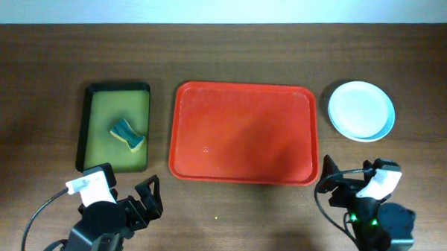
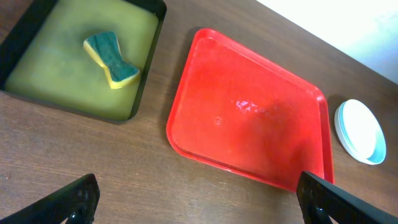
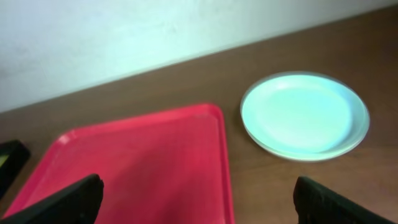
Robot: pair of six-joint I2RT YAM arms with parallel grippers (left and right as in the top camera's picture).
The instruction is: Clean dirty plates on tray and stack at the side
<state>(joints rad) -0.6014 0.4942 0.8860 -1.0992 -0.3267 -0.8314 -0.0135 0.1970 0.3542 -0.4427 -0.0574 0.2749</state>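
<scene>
Left gripper [image 2: 199, 202] and right gripper [image 3: 199, 202] hover, jaws apart, empty. The tray [image 1: 243, 134] lies bare ahead of both; the plates [image 3: 305, 118] sit stacked ahead-right of the right gripper, seemingly clean, set aside as finished.

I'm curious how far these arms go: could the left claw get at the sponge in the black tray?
Probably yes. The left claw is open, close to the black tray, and nothing lies over the sponge.

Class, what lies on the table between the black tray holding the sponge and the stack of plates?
The red tray, holding no plates, lies between the black tray and the plates; the overhead view shows it best.
</scene>
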